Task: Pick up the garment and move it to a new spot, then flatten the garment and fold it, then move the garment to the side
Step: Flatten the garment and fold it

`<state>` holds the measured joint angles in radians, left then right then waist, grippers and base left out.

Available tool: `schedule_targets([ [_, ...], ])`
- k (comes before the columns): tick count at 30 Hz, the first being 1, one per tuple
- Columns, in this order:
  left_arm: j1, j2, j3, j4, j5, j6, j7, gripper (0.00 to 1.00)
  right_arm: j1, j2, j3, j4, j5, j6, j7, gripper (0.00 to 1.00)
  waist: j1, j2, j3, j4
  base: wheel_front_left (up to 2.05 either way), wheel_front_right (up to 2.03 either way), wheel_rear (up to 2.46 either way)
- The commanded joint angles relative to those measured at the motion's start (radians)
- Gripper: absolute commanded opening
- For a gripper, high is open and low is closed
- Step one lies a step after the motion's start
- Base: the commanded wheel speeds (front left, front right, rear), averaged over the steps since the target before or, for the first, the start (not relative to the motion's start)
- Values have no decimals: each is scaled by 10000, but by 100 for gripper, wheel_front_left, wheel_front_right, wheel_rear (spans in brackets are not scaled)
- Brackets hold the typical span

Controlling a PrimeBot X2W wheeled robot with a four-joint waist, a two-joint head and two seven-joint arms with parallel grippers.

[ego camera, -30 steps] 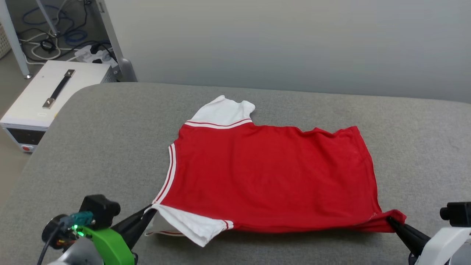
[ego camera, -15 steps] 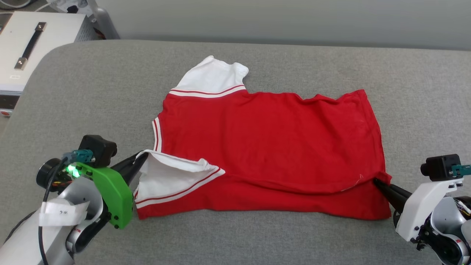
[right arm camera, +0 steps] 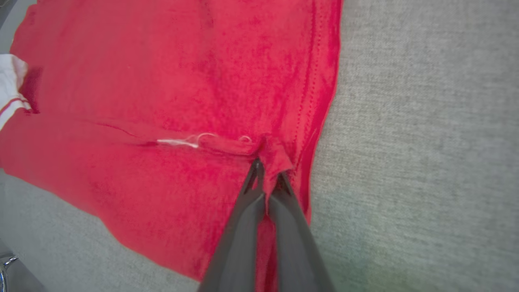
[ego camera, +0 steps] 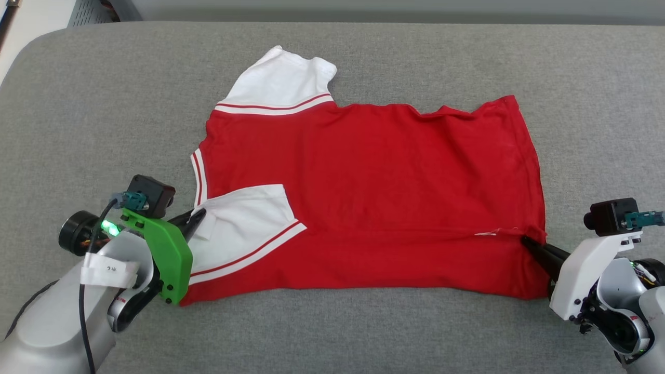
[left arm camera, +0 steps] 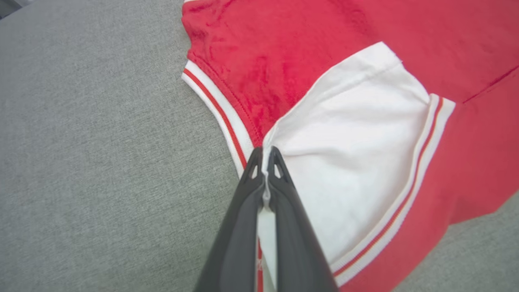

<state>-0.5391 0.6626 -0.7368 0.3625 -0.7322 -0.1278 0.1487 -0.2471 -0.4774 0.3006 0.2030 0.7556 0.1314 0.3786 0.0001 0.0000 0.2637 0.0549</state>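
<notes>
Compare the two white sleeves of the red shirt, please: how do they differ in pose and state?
The far sleeve lies spread out beyond the red body of the garment, on the gray surface; the near sleeve is folded inward and lies on that red body. The left gripper is shut on the near sleeve's edge; no gripper touches the far sleeve. Both sleeves are white with red-and-white striped trim.

Seemingly a lab (white equipment case (ego camera: pixel 41 13) beside grey padded table (ego camera: pixel 104 104)).
</notes>
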Motion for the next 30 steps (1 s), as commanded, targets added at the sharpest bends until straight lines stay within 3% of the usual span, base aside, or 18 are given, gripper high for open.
schedule_targets([
  [1,-280,-121,-75,299,-7,-27,-147,71,-182,66,2,99,-112,-7,-15,41,-1,0,41,-41,0,0,0],
  [2,-352,-184,-142,469,43,-27,-247,100,-214,98,0,147,-135,-7,-40,100,-1,0,44,-49,0,0,0],
  [11,-542,-1112,106,2040,-129,94,-1725,100,-140,164,52,204,-371,-7,-429,100,-1,0,-574,-24,0,0,0],
  [18,269,-1621,947,1928,-1229,660,-2442,100,406,18,-153,-334,-1129,-7,-316,100,-1,0,-1269,-12,0,0,0],
  [23,1134,-1606,1290,1069,-1761,1408,-2306,100,1048,245,-659,-999,-1706,-7,315,100,-1,0,-1551,28,0,0,0],
  [30,2519,-1178,1483,-808,-2363,2895,-1197,100,1974,995,-1618,-2108,-2637,-7,1875,100,-1,0,-1635,7,0,0,0],
])
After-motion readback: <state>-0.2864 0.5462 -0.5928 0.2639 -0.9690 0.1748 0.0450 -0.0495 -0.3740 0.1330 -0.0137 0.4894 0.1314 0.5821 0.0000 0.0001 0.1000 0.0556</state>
